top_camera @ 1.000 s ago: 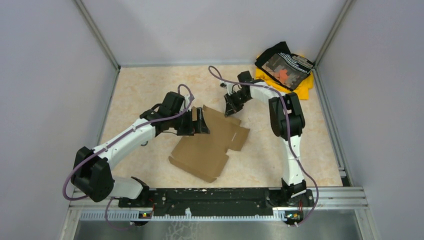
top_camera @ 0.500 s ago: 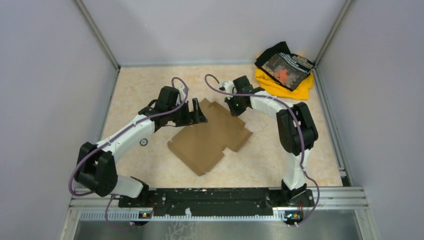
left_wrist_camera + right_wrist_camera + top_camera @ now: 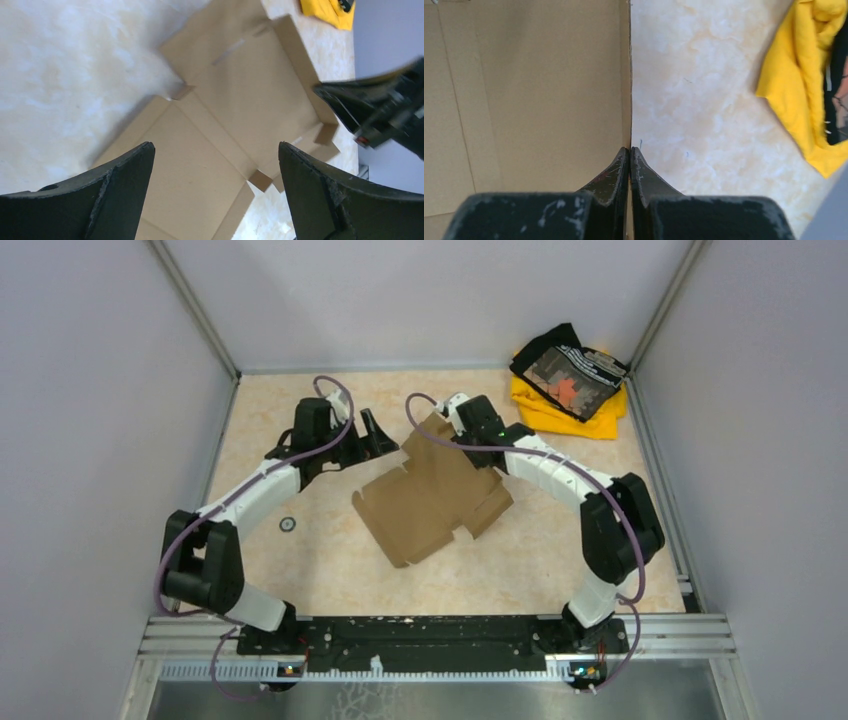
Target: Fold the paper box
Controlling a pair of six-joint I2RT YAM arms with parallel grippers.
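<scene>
Cloth pile [image 3: 570,380] beyond paper box [image 3: 440,495]; right tool [image 3: 630,152] tight on its edge, left tool [image 3: 214,145] apart.

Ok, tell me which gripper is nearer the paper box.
Right. The right gripper is shut on an edge of the paper box. The left gripper hangs open beside its far left corner, apart from it.

Left claw [image 3: 215,147] spread wide, right claw [image 3: 630,152] pinched tight, both arms outstretched forward.
</scene>
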